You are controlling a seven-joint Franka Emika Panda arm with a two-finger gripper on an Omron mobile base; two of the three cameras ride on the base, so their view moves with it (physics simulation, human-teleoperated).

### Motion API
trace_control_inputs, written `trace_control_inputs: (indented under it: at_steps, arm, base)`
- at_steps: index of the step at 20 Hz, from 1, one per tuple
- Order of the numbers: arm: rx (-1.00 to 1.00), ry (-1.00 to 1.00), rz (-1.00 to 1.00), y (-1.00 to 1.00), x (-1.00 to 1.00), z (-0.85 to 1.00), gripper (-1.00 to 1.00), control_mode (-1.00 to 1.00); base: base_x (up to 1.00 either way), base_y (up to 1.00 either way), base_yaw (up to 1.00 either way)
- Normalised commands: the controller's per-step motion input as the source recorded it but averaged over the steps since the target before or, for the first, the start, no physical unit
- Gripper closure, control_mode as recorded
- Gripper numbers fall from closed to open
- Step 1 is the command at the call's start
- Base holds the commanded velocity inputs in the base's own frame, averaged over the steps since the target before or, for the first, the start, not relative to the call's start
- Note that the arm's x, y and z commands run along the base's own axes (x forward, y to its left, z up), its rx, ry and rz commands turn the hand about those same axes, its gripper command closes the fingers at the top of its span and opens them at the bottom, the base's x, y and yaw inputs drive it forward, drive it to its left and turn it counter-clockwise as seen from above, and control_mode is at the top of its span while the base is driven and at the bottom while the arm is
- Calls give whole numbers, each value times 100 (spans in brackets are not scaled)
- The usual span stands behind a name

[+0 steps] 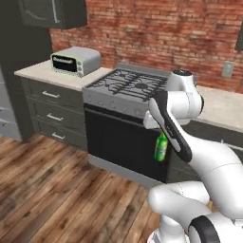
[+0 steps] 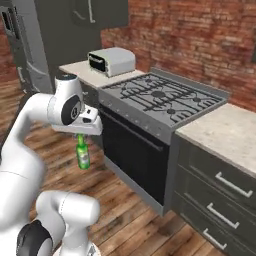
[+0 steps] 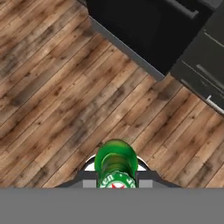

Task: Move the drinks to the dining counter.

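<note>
Bottle point(image 2: 83, 155) hung upright in mid-air in front of the oven point(image 2: 135, 155), above the wood floor point(image 1: 52, 190); you had your gripper point(image 2: 80, 135) pinching its neck from above, the green body dangling below the fingers.

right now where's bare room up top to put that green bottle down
The gripper holds the green bottle above the wood floor. Bare stone lies right of the stove, on the counter running to the brick wall. Left of the stove, the toaster oven takes most of the short counter, leaving its front strip free. The burner grates are uneven.
</note>
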Motion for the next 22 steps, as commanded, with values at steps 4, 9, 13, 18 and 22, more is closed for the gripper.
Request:
trace_control_inputs:
  at_steps: [4,9,13,18,22]
  arm:
    - [0,0,0,0,0,0,100,100]
    - [0,0,0,0,0,0,100,100]
    - [0,0,0,0,0,0,100,100]
    - [0,0,0,0,0,0,100,100]
    - [0,0,0,0,0,0,100,100]
  base:
    - [13,49,81]
    - [60,12,74]
    - [94,0,67]
    - [100,-3,45]
    - [100,-3,19]
